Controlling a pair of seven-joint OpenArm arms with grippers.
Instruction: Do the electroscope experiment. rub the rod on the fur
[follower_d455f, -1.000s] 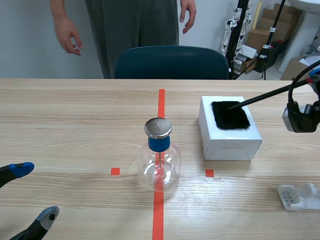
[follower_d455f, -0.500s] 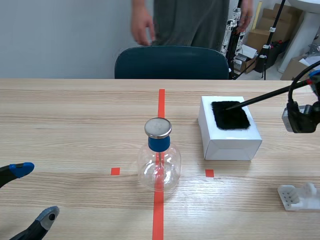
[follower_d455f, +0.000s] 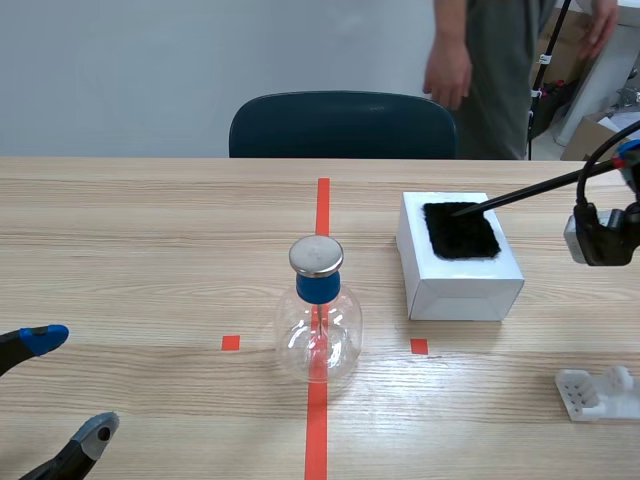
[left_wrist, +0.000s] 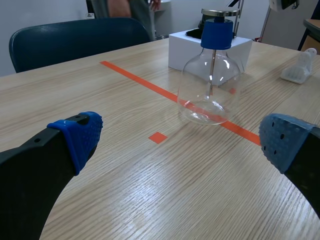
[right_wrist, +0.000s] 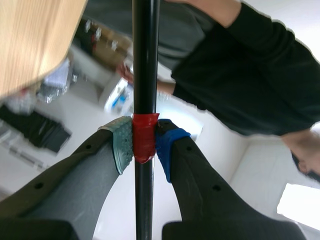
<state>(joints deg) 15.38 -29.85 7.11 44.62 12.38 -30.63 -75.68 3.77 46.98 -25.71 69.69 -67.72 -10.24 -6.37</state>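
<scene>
Right jaws pinch the rod (follower_d455f: 530, 193), its tip ahead on the fur (follower_d455f: 460, 232); left jaws gape empty. Best to stroke firmly, keeping contact.

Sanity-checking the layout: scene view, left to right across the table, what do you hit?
left gripper → glass flask → white box with black fur on top → white stand. The rod overlaps box and stand sideways, so it is left out.
</scene>
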